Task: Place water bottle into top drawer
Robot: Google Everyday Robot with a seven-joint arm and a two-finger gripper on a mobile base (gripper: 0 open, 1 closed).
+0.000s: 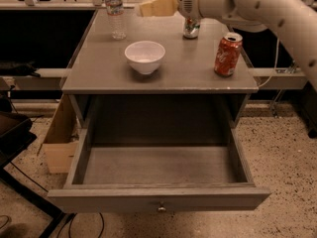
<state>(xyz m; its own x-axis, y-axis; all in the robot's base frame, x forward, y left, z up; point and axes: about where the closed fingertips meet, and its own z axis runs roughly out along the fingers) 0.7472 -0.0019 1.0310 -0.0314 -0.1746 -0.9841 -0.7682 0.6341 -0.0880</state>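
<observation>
A cardboard box [58, 144] leans against the cabinet's left side, at about 9 o'clock from the open drawer. The water bottle [115, 11] stands upright at the 11 o'clock corner of the counter [94, 71], untouched. At 5 o'clock from the bottle, near the counter's middle, sits a white bowl [144, 57]. The end effector [143, 9] hovers above the back edge at 12 o'clock, pointing left toward the bottle with a gap between them; it carries nothing, and I cannot tell whether it is open or closed. A green-white can [191, 29] stands just below the arm, and a red soda can [228, 54] stands at 3 o'clock. The top drawer [158, 198] is pulled fully out below, its knob [161, 208] at 6 o'clock.
</observation>
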